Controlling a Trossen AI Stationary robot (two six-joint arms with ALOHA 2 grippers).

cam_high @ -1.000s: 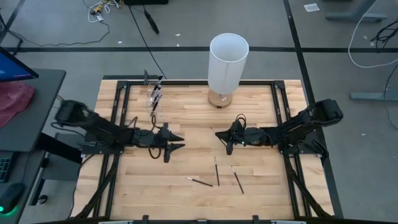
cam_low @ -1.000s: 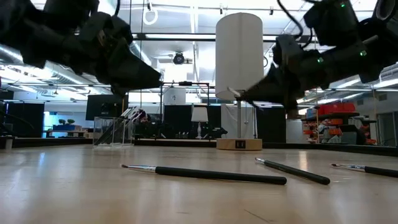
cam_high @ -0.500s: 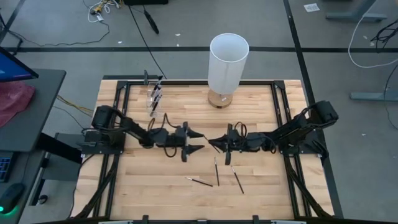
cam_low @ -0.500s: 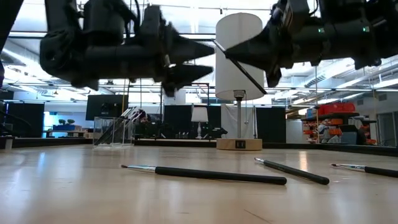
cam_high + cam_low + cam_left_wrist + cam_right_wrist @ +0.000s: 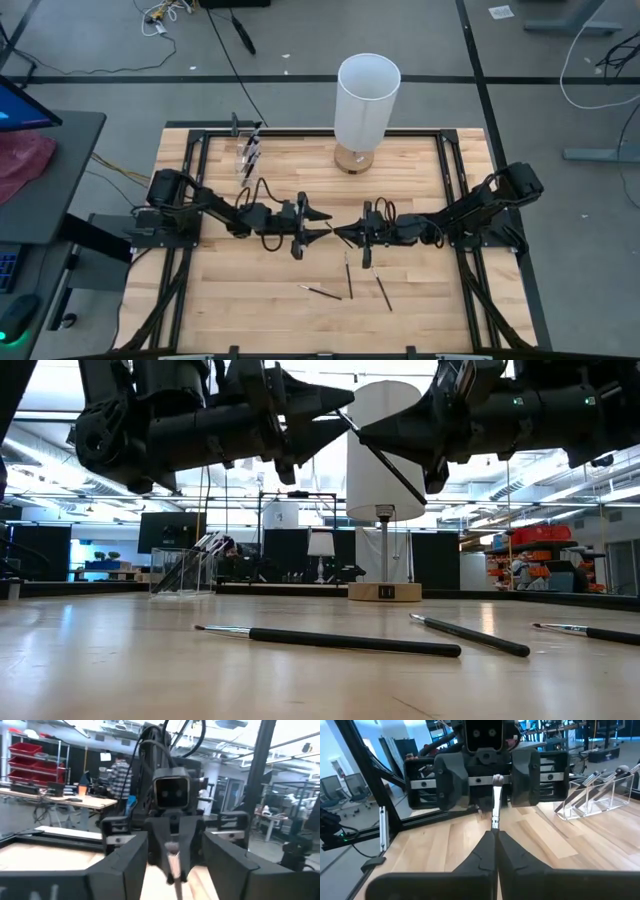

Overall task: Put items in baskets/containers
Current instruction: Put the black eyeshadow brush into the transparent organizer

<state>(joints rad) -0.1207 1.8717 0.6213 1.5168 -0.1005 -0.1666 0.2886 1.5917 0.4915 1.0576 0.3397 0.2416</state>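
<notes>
Right gripper (image 5: 347, 235): above the table's middle, jaws closed tight on one brush (image 5: 496, 802), bristle end pointing at the left gripper (image 5: 325, 224).
Left gripper: facing it, jaws spread wide to either side of the brush tip, gripping nothing.
Clear cup (image 5: 247, 156): near the far left corner of the table (image 5: 420, 300), brushes standing in it.
Loose brushes (image 5: 349, 278): three, lying toward the table's near edge.
Lamp (image 5: 364, 100): at the far edge.
</notes>
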